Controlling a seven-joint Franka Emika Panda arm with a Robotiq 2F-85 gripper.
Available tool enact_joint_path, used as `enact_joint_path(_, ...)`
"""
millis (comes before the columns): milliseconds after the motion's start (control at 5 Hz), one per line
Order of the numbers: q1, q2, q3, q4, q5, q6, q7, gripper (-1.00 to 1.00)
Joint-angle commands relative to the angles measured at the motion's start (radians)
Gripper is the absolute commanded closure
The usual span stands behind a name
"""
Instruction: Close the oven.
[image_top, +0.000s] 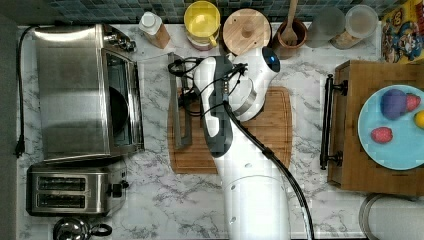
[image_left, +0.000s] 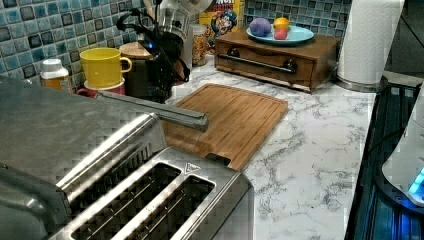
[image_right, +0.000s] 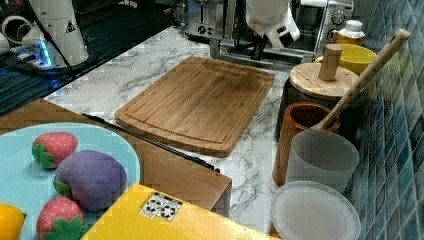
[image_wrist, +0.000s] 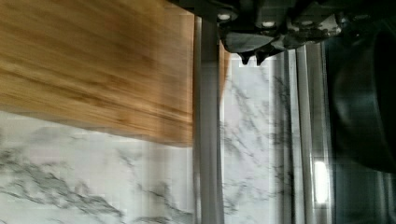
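Observation:
The oven (image_top: 70, 92) stands at the top view's left, a steel box with a dark inside. Its glass door (image_top: 155, 100) hangs open, lying flat, and the bar handle (image_top: 181, 107) reaches over the cutting board's edge. My gripper (image_top: 189, 95) hovers just above the door by the handle. In the wrist view the gripper (image_wrist: 252, 57) has its dark fingertips pressed together with nothing between them, just to the oven side of the handle (image_wrist: 205, 130). The left view shows the handle (image_left: 155, 111) below the gripper (image_left: 161, 80).
A bamboo cutting board (image_top: 270, 130) lies under the arm. A two-slot toaster (image_top: 75, 190) sits beside the oven. A yellow mug (image_top: 202, 22), wooden lid (image_top: 246, 31) and utensil crock (image_top: 290, 35) line the back wall. A wooden box with a blue fruit plate (image_top: 395, 145) stands at the top view's right.

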Motion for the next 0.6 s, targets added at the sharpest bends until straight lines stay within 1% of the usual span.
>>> enact_joint_path(200,0.242,-0.244,0.094,0.085,-0.116,0.094,0.177,1.00)
enact_joint_path(400,0.299,-0.222,0.087,0.151,-0.270,0.060,0.291,1.00)
enact_joint_path(600,0.372,-0.215,0.069,0.152,-0.423,0.097,0.402,1.00)
